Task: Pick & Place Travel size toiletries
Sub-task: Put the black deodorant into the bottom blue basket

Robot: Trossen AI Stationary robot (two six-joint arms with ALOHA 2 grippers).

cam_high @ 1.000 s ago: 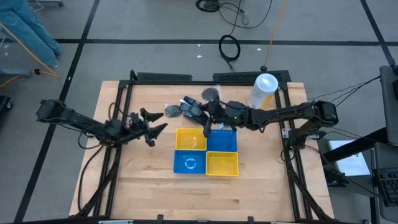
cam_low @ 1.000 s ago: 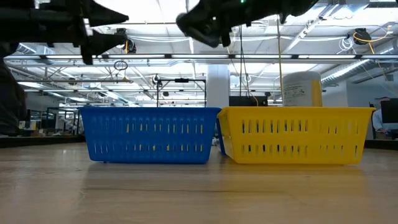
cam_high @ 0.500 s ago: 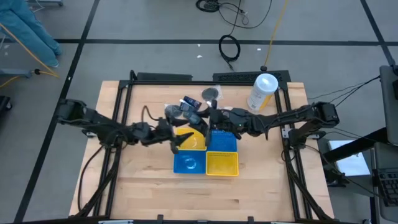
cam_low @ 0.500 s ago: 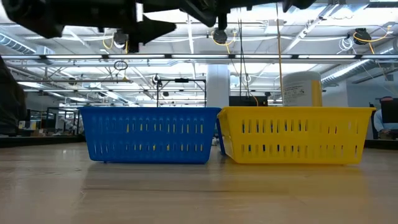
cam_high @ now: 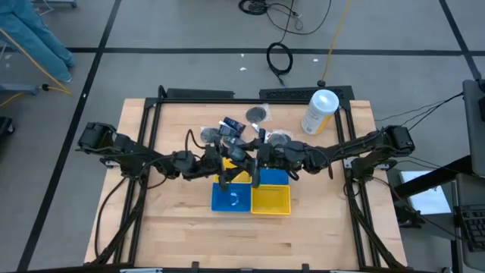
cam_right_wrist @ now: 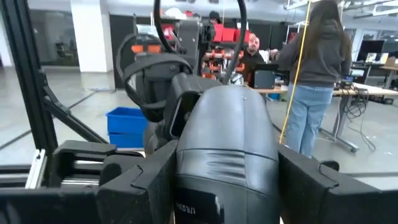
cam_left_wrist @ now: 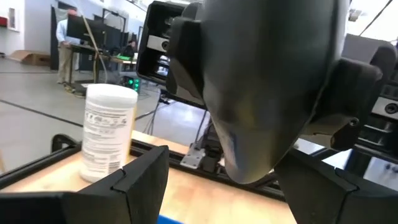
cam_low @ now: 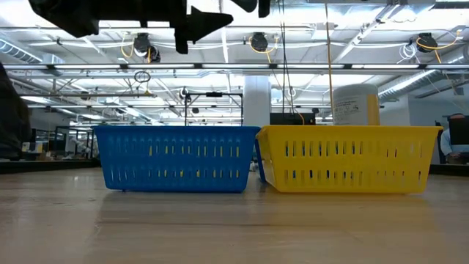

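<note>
My right gripper (cam_high: 256, 162) reaches in from the table's right and is shut on a small dark grey bottle (cam_right_wrist: 227, 143), high above the trays. My left gripper (cam_high: 232, 161) comes from the left and is open. Its fingers (cam_left_wrist: 140, 183) stand on either side of the bottle's rounded end (cam_left_wrist: 267, 87); I cannot tell whether they touch it. The other toiletries (cam_high: 227, 129) lie in a heap on the far middle of the table, with round grey packets (cam_high: 258, 114) beside them. In the low view the left gripper (cam_low: 209, 18) and the tips of the right gripper's fingers show, at the top edge. My right gripper pinches the dark bottle between its two fingers (cam_right_wrist: 149, 177), one on each side of the body (cam_right_wrist: 217, 165). The bottle's domed end (cam_right_wrist: 227, 109) sticks out past the fingertips toward the left gripper. The bottle is lifted clear, well above the trays.
Four square trays sit at the table's middle: yellow (cam_high: 236, 174) and blue (cam_high: 274, 176) behind, blue (cam_high: 229, 199) and yellow (cam_high: 270, 200) in front. A tall white-and-cream canister (cam_high: 320, 111) stands far right. Bare wood lies near. People stand in the room beyond.
My left arm has swung from the table's left side toward the middle, and its open gripper now meets the right gripper over the trays. My right gripper has risen with the bottle, almost out of the low view, and shifted slightly toward the near edge.
</note>
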